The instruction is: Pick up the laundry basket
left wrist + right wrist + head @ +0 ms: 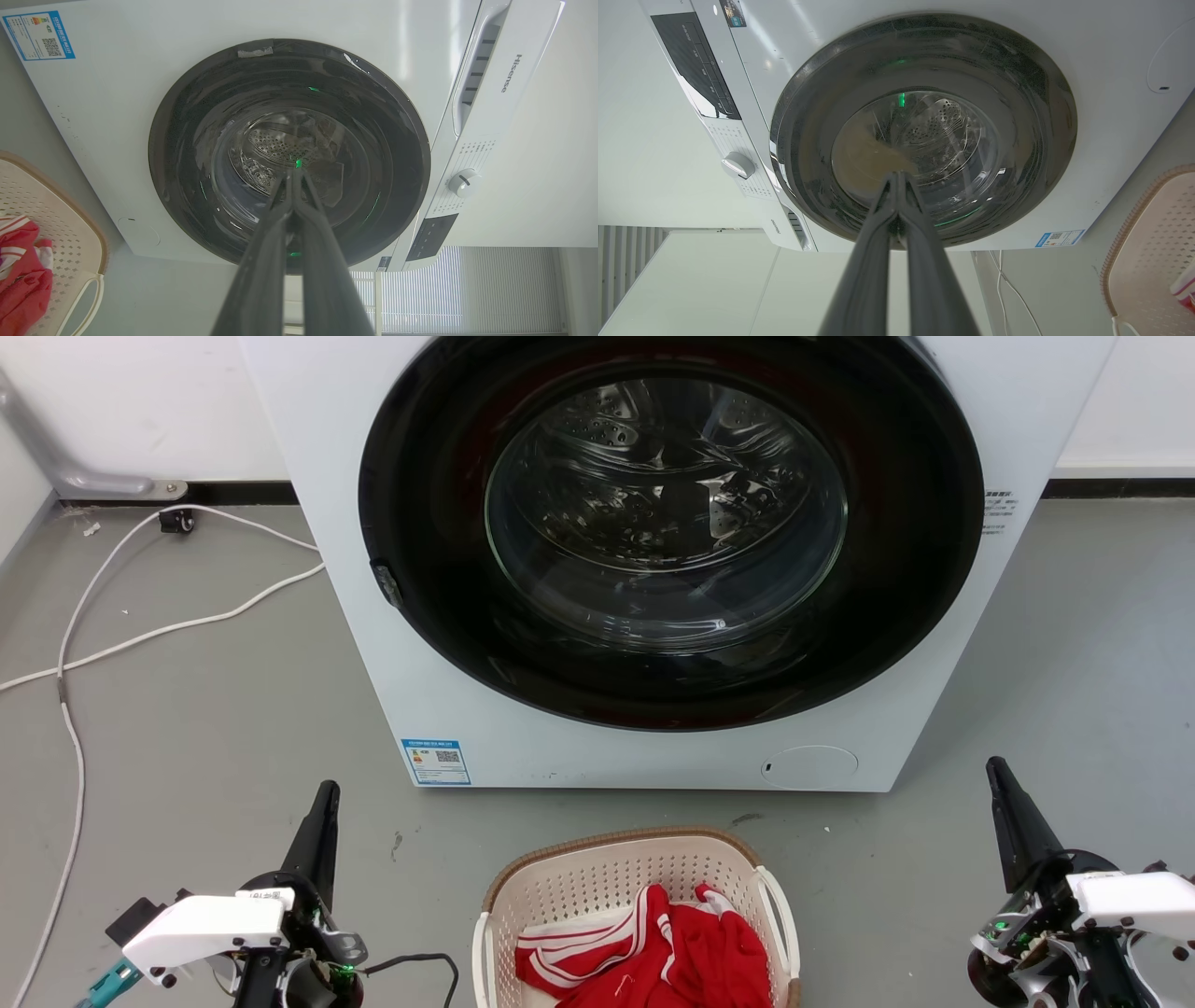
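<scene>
Both claws are pressing their fingers together and gripping nothing: the left claw (326,793) is hanging at the lower left of the head view, the right claw (997,767) at the lower right. Between them, the basket (597,845) is sitting on the floor (187,747) just in front of the washer (373,616), with a red garment (672,952) lying inside. Each claw is standing well apart from the basket, so I judge the task to be at its very start, with the reach not yet begun.

The next move is calling for both arms to swing inward and down toward the white side handles, the right handle (780,915) and the left handle (481,952). The fingers will probably need to be spreading first, or hooking under the handles, and the two sides should be rising evenly so the garment is not tipping out.

Both arms are pointing forward at the washer door, fingertips leaning slightly inward. Each wrist is looking along its closed fingers, left claw (293,172) and right claw (899,175), with the washer appearing turned on its side, which suggests rolled wrists. The basket is showing at the lower left edge (56,205) and at the lower right edge (1157,242).
</scene>
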### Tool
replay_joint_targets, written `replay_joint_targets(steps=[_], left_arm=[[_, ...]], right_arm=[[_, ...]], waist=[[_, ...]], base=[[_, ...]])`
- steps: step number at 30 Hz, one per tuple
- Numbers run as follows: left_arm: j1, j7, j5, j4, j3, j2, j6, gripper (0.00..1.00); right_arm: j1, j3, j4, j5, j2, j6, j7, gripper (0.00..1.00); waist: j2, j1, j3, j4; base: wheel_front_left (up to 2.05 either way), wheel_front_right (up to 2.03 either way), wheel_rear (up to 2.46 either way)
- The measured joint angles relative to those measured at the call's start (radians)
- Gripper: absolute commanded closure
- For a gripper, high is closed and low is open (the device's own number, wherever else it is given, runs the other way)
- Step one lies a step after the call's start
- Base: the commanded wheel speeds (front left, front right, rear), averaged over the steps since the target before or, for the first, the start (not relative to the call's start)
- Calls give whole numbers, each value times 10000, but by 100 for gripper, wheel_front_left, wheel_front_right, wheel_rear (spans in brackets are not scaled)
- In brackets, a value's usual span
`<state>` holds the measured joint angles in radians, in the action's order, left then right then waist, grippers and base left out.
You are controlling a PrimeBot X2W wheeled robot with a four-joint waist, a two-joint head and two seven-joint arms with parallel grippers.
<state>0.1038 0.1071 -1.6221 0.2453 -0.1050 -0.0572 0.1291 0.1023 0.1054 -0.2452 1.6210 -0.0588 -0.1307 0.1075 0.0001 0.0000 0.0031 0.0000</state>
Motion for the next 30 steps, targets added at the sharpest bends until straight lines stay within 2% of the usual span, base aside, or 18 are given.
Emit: replay_joint_targets(steps=[30], left_arm=[[2,35,15,0,-33,19,0,100]], right_arm=[[3,31,-2,-27,23,0,31,100]], waist=[[0,0,0,0]], base=[[0,0,0]])
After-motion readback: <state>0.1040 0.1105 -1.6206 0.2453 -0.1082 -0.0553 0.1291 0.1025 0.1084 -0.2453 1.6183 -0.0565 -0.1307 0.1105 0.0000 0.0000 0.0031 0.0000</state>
